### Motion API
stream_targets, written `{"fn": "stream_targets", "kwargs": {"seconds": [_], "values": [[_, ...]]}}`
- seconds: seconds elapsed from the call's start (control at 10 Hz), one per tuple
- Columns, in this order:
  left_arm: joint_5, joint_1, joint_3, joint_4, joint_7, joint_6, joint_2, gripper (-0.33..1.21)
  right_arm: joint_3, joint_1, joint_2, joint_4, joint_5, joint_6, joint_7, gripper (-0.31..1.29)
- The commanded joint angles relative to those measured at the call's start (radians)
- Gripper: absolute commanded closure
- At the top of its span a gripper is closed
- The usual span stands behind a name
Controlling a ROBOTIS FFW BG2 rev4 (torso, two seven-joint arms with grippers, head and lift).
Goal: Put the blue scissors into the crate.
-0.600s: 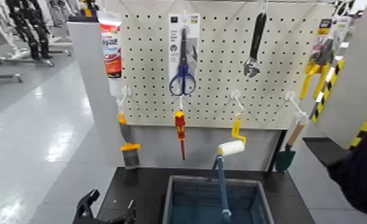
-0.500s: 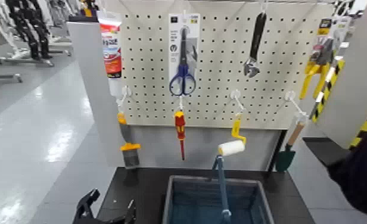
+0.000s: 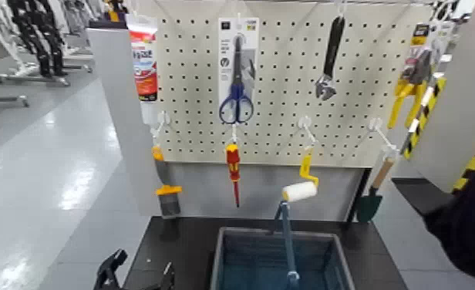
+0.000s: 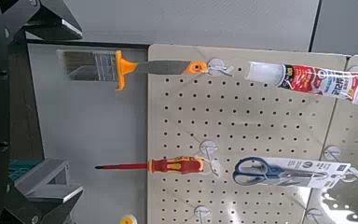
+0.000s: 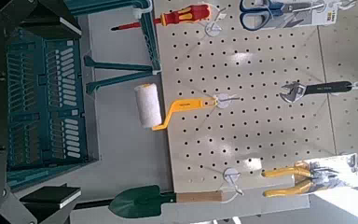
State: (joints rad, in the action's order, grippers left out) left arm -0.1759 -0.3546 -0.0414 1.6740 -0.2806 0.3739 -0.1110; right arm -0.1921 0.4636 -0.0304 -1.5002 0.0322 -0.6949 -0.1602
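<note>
The perforated white pegboard (image 3: 287, 85) spans the far side. Near, on the dark surface (image 3: 179, 247), the slatted grey-blue crate (image 3: 233, 266) stands below a hanging paint roller. The blue scissors (image 3: 237, 73) hang carded at upper centre. Left pincer (image 3: 136, 276), low near-left: spread.

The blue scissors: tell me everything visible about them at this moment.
The blue scissors have blue loop handles and dark blades, closed and pointing up. They are fixed to a tall white card with dark print, which hangs upright near the top of the pegboard, directly above the red-and-yellow screwdriver. No gripper touches them; the left gripper sits low, beside the crate, far below them. The left wrist view also shows them on their card.
</note>
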Motion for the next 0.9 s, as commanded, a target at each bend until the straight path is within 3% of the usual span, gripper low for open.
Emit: {"fn": "stream_targets", "kwargs": {"seconds": [0.1,0.3,0.9], "values": [[-0.002,0.005,0.000,0.000,0.003,-0.012,0.001,0.14,-0.001,0.000,-0.002,0.000,0.000,0.002,0.001,0.12],[-0.014,0.036,0.003,0.004,-0.035,-0.063,-0.007,0.14,-0.001,0.000,0.000,0.000,0.000,0.003,0.001,0.12],[-0.093,0.220,0.101,0.067,-0.298,-0.359,-0.022,0.14,-0.003,0.000,0.003,0.000,0.000,0.005,0.001,0.12]]}}
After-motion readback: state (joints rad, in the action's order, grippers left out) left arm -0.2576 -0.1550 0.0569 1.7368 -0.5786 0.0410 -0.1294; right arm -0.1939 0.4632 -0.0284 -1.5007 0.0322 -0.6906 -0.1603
